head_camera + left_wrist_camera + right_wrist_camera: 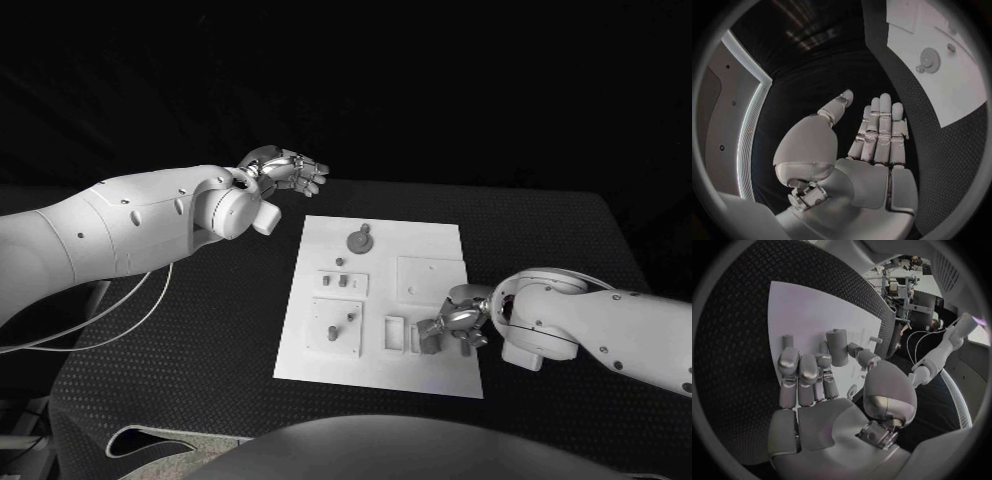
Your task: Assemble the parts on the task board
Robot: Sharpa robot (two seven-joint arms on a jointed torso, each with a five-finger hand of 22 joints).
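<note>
Board: the flat white rectangular task board [433,255] lies in the middle of your black textured table [188,330], its long axis running away from the robot.
Parts: small grey pieces stand in or lie on the board. You see a round disc with a tab [361,241] toward the far end, 2 short pegs in a small square plate [342,282] mid-board, and a slotted holder [394,333] on the near end.
Right hand: the silver right hand [459,323] is low over the board's near right part, just beside the slotted holder. In the right wrist view a grey cylindrical peg [837,346] is pinched between its thumb and fingers.
Left hand: the silver left hand [284,168] hangs above the table beyond the board's far left corner, well apart from every part, fingers straight, side by side, holding nothing.
Key relation: the peg is held between the right thumb and fingers, upright; the right hand is clearly the nearer.
Judgement: the next move likely belongs to the right hand.
</note>
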